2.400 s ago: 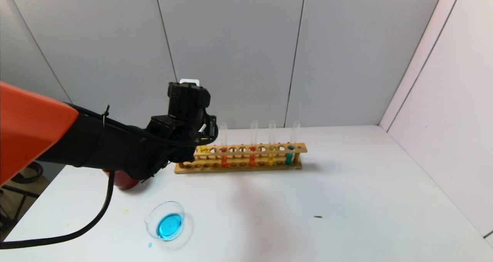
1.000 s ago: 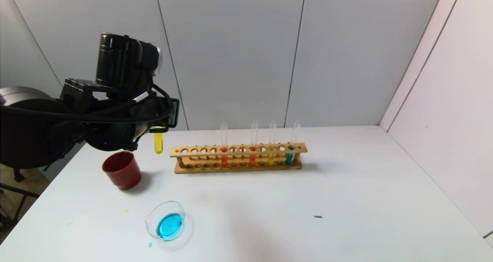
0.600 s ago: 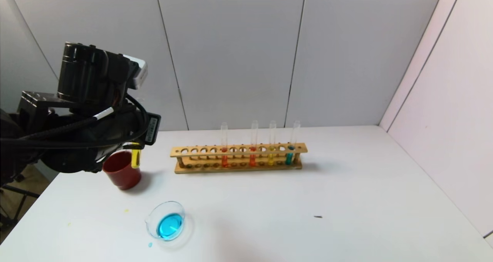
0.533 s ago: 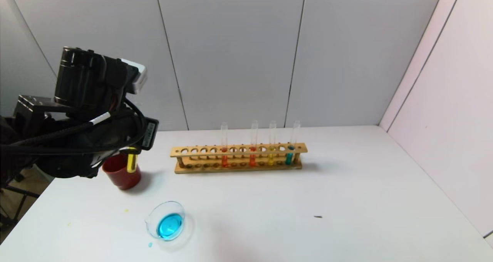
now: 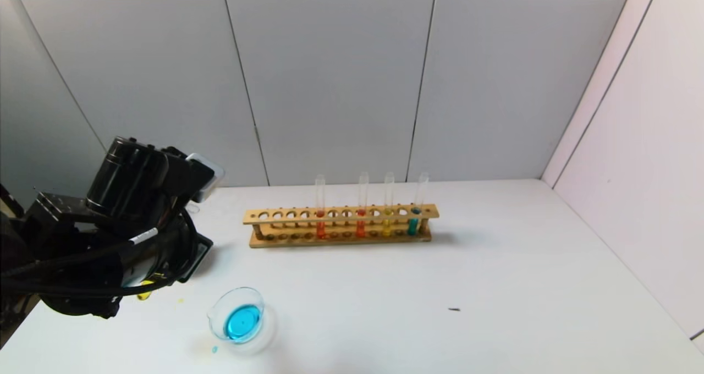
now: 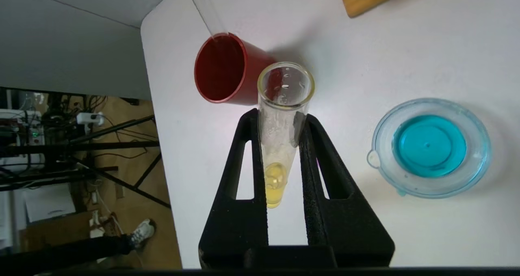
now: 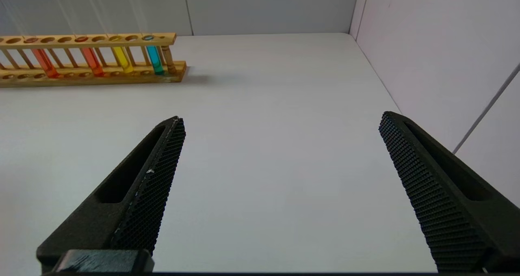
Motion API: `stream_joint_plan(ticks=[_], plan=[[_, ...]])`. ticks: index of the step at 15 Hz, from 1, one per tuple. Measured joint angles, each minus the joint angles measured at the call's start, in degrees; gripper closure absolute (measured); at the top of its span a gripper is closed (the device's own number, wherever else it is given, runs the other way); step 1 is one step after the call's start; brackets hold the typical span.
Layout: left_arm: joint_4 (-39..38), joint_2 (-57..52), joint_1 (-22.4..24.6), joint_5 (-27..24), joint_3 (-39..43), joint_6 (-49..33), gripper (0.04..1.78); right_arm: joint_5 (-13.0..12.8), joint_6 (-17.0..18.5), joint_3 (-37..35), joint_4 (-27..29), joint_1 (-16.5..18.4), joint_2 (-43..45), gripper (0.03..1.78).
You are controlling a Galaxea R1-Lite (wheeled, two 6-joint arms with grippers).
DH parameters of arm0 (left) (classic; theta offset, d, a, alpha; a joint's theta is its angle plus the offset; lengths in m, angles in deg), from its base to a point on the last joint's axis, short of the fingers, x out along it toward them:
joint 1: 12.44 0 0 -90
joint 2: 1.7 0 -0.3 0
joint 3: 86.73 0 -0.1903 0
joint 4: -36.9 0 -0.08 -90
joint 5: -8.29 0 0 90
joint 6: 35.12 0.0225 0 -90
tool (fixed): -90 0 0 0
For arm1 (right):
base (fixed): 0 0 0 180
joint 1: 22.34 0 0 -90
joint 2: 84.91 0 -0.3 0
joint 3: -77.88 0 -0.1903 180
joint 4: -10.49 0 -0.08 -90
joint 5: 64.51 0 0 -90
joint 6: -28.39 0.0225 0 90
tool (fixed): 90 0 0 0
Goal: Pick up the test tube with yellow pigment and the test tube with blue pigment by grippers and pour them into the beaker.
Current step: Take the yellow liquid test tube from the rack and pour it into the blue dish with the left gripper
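Observation:
My left gripper [image 6: 280, 118] is shut on the test tube with yellow pigment [image 6: 279, 154], which is held tilted with a little yellow liquid at its bottom. In the head view the gripper [image 5: 151, 269] hangs low at the table's near left, left of the beaker [image 5: 237, 321]; only the tube's yellow tip [image 5: 144, 295] shows there. The beaker [image 6: 428, 146] holds blue liquid. The test tube with blue pigment [image 5: 413, 223] stands at the right end of the wooden rack [image 5: 341, 225]. My right gripper [image 7: 280, 119] is open and empty over bare table.
A dark red cup [image 6: 221, 69] with an empty clear tube [image 6: 203, 8] leaning in it stands just beyond the held tube, hidden in the head view. The rack also holds two orange-red tubes [image 5: 320, 226] and another yellow tube [image 5: 386, 225]. The table's left edge is close.
My left gripper lifted the yellow tube out of the rack's left end, carried it left over the red cup, then came down and nearer. It now covers the cup in the head view.

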State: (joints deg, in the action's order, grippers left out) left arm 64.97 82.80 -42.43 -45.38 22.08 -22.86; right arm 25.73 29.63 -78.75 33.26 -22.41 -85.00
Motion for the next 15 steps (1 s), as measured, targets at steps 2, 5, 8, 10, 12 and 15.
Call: stream_joint_plan(ticks=[2, 5, 8, 10, 12, 15], plan=[[1.9, 1.0, 0.0, 0.3, 1.8, 1.0, 1.52, 0.0, 0.0, 0.0, 0.0, 0.0, 0.0, 0.07], [9.1, 1.9, 0.0, 0.6, 2.7, 2.8, 1.52, 0.0, 0.0, 0.0, 0.0, 0.0, 0.0, 0.07], [15.3, 2.6, -0.2, 0.8, 3.7, 3.0, 1.52, 0.0, 0.0, 0.0, 0.0, 0.0, 0.0, 0.07], [16.5, 3.3, -0.3, 0.8, 4.4, 3.3, 1.52, 0.0, 0.0, 0.0, 0.0, 0.0, 0.0, 0.07], [18.0, 4.4, -0.5, 0.8, 4.8, 3.4, 1.52, 0.0, 0.0, 0.0, 0.0, 0.0, 0.0, 0.07], [17.9, 6.9, -1.3, 0.8, 4.8, 3.7, 1.52, 0.0, 0.0, 0.0, 0.0, 0.0, 0.0, 0.07]])
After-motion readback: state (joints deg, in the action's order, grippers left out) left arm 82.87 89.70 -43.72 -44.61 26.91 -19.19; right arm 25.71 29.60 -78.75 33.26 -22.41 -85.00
